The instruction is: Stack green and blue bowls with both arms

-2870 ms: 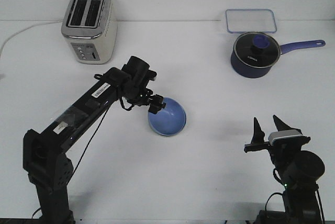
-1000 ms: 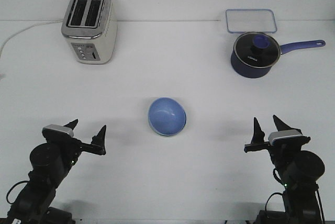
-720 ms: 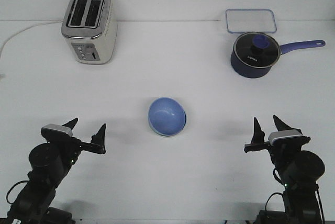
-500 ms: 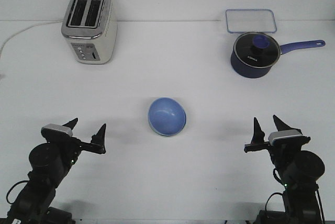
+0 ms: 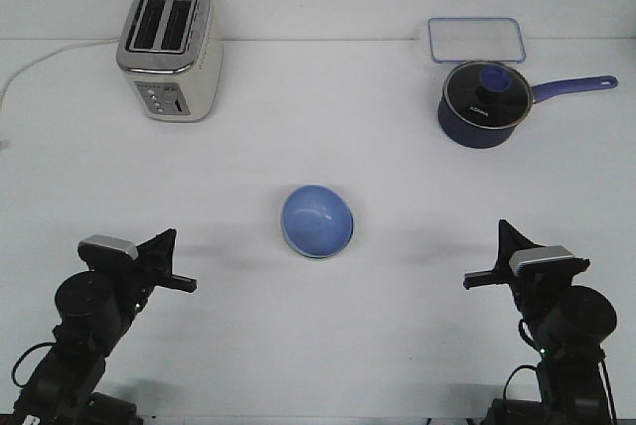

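The blue bowl (image 5: 317, 219) sits upright in the middle of the table. A thin pale rim shows under its lower left edge; I cannot make out a separate green bowl. My left gripper (image 5: 166, 239) is held in the air at the front left, well apart from the bowl, its fingers together in a single point with nothing between them. At the front right my right gripper (image 5: 504, 230) is equally far from the bowl, shut and empty.
A silver toaster (image 5: 169, 50) with its white cord stands at the back left. At the back right are a dark navy saucepan (image 5: 484, 103) with a glass lid and long handle, and behind it a clear rectangular container (image 5: 476, 39).
The left arm let go of the blue bowl and drew back to the front left. In the last half second both grippers went from open to shut. The bowl has not moved.
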Robot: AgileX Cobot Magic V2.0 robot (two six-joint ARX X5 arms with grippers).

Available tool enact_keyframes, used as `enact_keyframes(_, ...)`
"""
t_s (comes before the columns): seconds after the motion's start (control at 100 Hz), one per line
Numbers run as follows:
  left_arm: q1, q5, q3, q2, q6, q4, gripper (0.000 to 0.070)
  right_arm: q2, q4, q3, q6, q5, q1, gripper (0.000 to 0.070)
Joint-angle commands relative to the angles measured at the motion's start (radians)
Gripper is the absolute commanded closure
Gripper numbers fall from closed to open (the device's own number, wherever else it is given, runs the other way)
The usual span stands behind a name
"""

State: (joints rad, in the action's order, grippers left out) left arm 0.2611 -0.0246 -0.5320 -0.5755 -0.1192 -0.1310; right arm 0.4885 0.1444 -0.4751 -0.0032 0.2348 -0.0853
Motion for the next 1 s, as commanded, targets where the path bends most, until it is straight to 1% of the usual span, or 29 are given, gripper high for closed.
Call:
enact_keyframes(0.0, 0.002, 0.003, -0.011, -0.004, 0.002, 0.012, 0.069, 0.003, -0.012, 0.0, 0.006, 0.0, 0.001, 0.07)
enact_keyframes(0.24, 0.002, 0.003, -0.011, -0.003, 0.002, 0.013, 0.069, 0.003, -0.042, 0.0, 0.006, 0.0, 0.001, 0.07)
enact_keyframes(0.99, 0.002, 0.003, -0.011, -0.003, 0.002, 0.013, 0.069, 0.003, -0.042, 0.0, 0.006, 0.0, 0.001, 0.07)
